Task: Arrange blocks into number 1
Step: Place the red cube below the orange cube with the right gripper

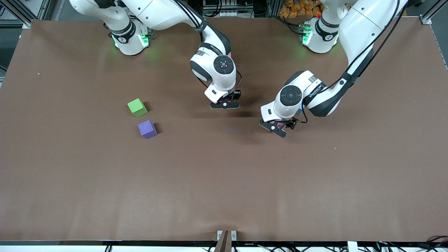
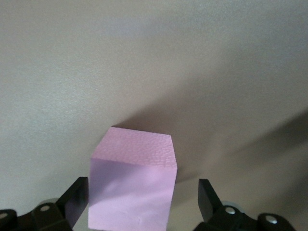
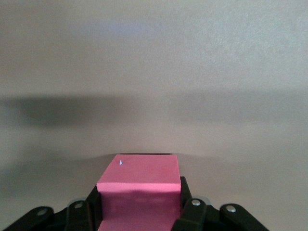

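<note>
You have open table (image 1: pixel 224 189) along the front-camera edge; green cube (image 1: pixel 137 107) and purple cube (image 1: pixel 147 129) stand close together toward the right arm's end.

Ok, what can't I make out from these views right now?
Front view: the left gripper and its wrist cover the light pink block; the right gripper and wrist cover the deep pink block.
Both wrist views: the bottom edge cuts off each block's base, so resting or lifted is unclear.

A pale pink matte foam cube (image 2: pixel 132 185) sits on the brown table (image 2: pixel 154 62) between the left gripper's (image 2: pixel 139 202) two black fingers (image 2: pixel 74 199), one touching it, the other apart.
</note>
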Available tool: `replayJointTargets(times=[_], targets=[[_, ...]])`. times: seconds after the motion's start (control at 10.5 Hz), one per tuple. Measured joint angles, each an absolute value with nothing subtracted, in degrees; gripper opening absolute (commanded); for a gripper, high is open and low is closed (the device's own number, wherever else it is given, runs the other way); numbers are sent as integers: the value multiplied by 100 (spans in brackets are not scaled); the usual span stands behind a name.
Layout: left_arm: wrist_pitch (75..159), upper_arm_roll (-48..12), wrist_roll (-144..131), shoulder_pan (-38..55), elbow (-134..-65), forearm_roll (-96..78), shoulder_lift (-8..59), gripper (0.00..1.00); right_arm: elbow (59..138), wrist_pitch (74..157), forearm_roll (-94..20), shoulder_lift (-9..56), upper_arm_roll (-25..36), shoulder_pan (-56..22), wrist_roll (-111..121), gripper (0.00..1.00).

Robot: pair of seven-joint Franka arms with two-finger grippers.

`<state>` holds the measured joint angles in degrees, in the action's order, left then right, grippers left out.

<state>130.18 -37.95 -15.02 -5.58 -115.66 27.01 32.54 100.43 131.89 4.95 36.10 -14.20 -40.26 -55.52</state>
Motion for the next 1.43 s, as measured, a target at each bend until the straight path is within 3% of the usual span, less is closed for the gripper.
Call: replayJointTargets(times=[0.1,1.43], targets=[[13019,-3791,-1506,-559,-11566,2701,3276,0,10062,13188,495,3611,-1431,-4026,-5555,0],[13088,-3851,-4677,-139,-10918,2411,3282,0,10272,13225,495,3521,-1546,-4067,-5598,1]])
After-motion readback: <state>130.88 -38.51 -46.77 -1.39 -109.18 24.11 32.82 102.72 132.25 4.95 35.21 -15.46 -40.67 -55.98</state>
